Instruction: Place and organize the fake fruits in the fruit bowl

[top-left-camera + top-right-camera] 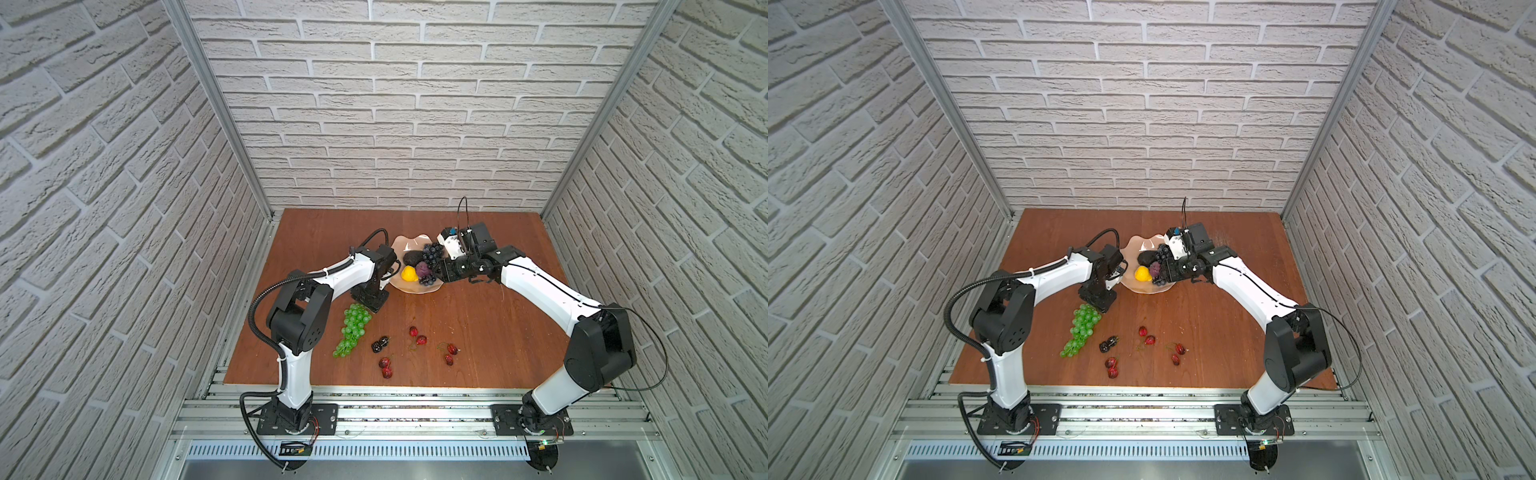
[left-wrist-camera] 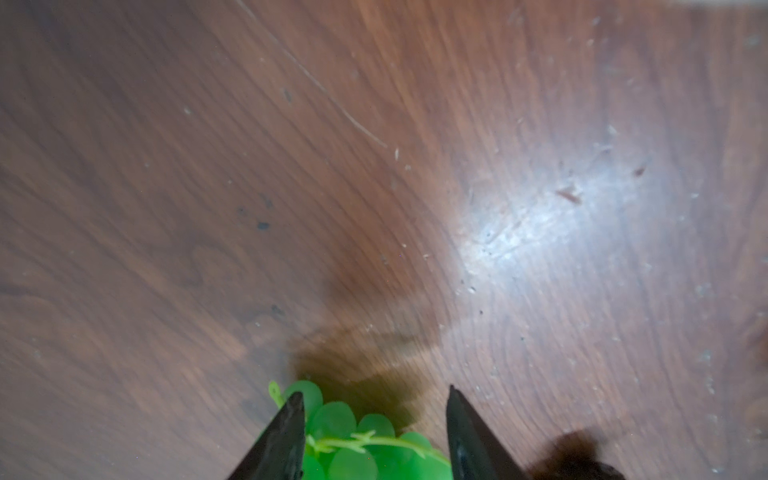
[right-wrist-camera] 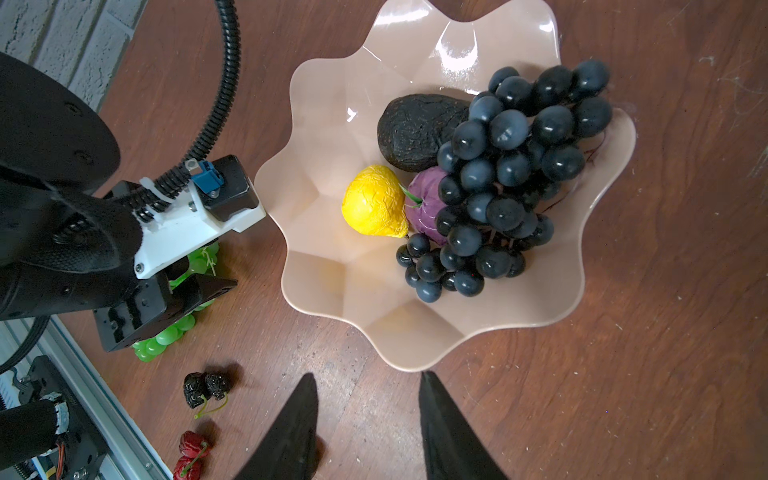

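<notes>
Left wrist view only catches the left gripper spread over the green grapes on the table, bunch mostly cut off. Right wrist shows the bowl holding avocado, lemon, half-hidden purple fruit, dark grapes; right gripper spread, empty, beside it.

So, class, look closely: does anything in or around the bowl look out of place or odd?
The dark grapes hang over the rim of the bowl, and its fruit crowds one side. Loose on the table lie green grapes and cherries.
</notes>
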`<action>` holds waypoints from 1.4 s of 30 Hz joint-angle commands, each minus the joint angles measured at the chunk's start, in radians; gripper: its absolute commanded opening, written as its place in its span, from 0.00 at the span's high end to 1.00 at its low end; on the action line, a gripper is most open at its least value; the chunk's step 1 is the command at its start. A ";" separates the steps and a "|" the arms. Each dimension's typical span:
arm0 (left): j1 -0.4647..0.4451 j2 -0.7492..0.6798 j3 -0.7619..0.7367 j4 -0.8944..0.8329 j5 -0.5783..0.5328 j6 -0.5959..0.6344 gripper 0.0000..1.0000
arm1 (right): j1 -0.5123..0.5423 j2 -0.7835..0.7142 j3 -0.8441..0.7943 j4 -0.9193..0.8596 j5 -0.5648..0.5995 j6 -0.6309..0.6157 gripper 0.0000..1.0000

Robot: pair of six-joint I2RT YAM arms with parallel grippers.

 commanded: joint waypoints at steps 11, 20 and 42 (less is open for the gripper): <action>-0.028 -0.006 0.024 -0.071 0.002 0.052 0.43 | 0.001 -0.003 -0.014 0.038 -0.004 0.004 0.58; -0.049 -0.005 0.011 -0.046 -0.043 0.053 0.31 | 0.000 -0.003 -0.022 0.043 -0.008 0.008 0.58; 0.009 -0.002 -0.028 0.046 -0.096 0.058 0.64 | 0.000 0.030 0.001 0.039 -0.014 0.005 0.58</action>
